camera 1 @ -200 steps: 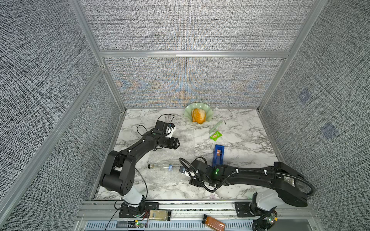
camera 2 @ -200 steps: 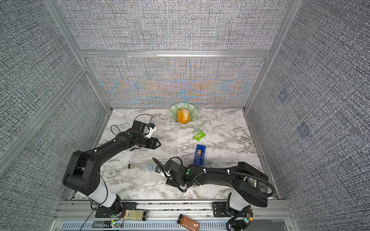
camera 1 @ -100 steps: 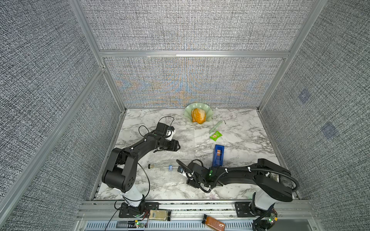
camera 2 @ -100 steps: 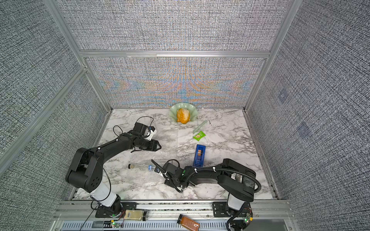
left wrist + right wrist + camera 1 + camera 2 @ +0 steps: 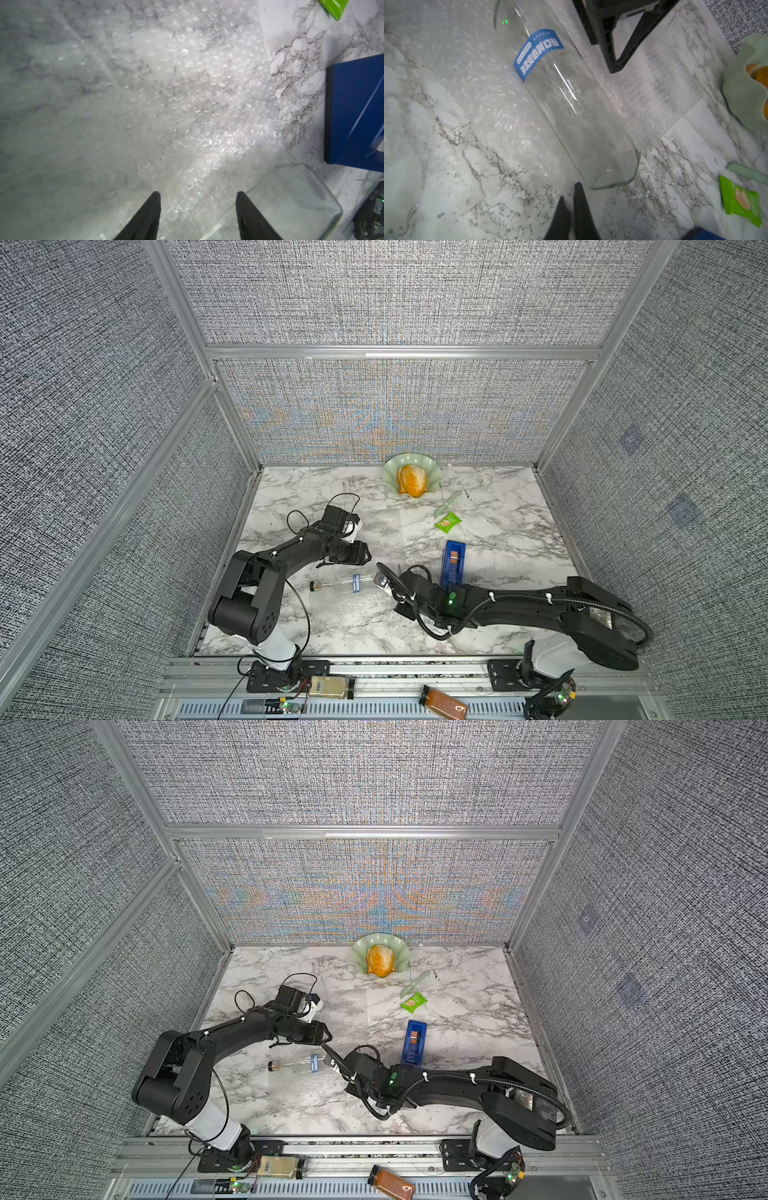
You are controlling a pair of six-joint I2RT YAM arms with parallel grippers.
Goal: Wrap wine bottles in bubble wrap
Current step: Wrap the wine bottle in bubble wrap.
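A slim clear wine bottle with a black cap and a blue label lies on its side on the bubble wrap, at the table's front middle. My right gripper is at the bottle's base, its fingers pressed together on what looks like the wrap's thin edge. My left gripper hovers open just behind the bottle, over the wrap, with nothing between its fingers. The bottle's glass shows beside one left finger.
A blue tape dispenser lies just right of the right gripper. Behind it are a small green packet and a pale green bowl holding something orange. A brown-filled bottle lies on the front rail.
The right gripper has closed at the wrap's edge by the bottle's base. The left gripper has come forward toward the bottle and its jaws have narrowed a little.
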